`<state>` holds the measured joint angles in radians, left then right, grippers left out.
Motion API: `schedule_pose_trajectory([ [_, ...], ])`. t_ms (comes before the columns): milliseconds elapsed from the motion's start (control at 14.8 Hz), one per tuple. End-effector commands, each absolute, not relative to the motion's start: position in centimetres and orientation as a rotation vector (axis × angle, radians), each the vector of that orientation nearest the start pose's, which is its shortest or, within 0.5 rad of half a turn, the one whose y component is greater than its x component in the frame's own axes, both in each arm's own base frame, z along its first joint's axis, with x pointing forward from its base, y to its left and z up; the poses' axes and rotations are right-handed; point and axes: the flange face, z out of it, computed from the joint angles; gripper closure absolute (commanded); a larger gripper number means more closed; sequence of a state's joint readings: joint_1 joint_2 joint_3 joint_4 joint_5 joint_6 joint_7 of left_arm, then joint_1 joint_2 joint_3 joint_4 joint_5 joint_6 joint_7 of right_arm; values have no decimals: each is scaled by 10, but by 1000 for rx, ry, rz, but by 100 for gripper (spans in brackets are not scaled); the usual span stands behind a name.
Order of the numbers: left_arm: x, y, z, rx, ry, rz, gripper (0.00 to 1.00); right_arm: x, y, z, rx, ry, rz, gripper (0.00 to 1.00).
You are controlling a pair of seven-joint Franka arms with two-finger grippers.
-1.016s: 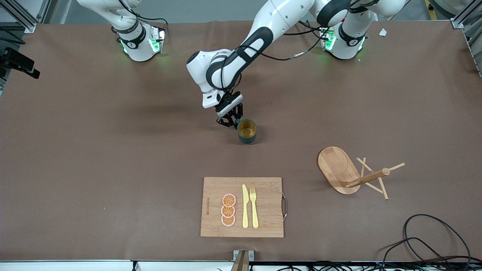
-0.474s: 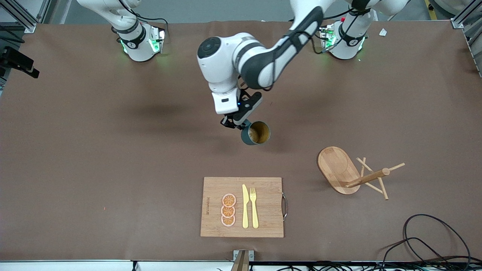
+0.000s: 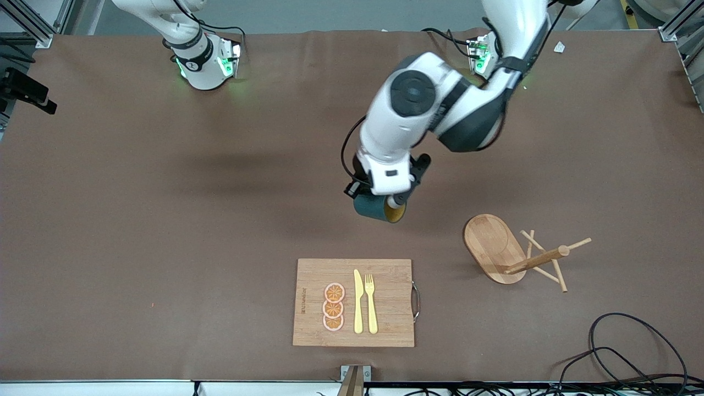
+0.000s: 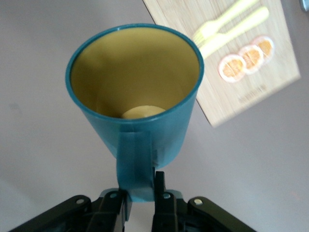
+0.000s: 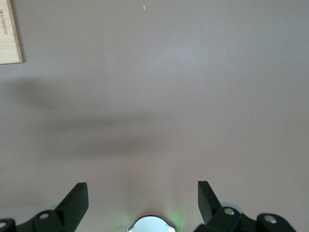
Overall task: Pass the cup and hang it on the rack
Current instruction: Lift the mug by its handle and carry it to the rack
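My left gripper is shut on the handle of the dark teal cup and holds it tilted in the air over the middle of the table. In the left wrist view the gripper pinches the handle and the cup shows its yellowish inside. The wooden rack stands upright toward the left arm's end of the table, its oval base flat on the table and its pegs in the air. My right gripper is open and empty above bare table near its base; it shows at the left edge of the front view.
A bamboo cutting board with orange slices, a yellow knife and a fork lies nearer to the front camera than the cup. It also shows in the left wrist view. Black cables lie at the front corner by the rack.
My left gripper has lifted the cup off the table, tilted it onto its side and carried it toward the rack. The left arm has swung over. The right arm has not moved.
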<state>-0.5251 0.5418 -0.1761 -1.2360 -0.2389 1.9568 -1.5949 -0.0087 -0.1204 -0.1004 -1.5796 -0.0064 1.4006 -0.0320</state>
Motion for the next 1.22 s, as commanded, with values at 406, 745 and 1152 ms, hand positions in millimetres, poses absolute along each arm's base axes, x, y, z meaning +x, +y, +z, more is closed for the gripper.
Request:
schedule_pose_trajectory([
  [406,587,-333,492,-3243,-1603,922,100,489,-58,673,-3122,101,73,0],
  [745,597,-234,467,-3360,-1497,1208,100,489,-57,673,-3123,99,74,0],
  [1152,607,-139,448,-3443,-1396,1369,100,489,-56,674,-3124,97,71,0],
])
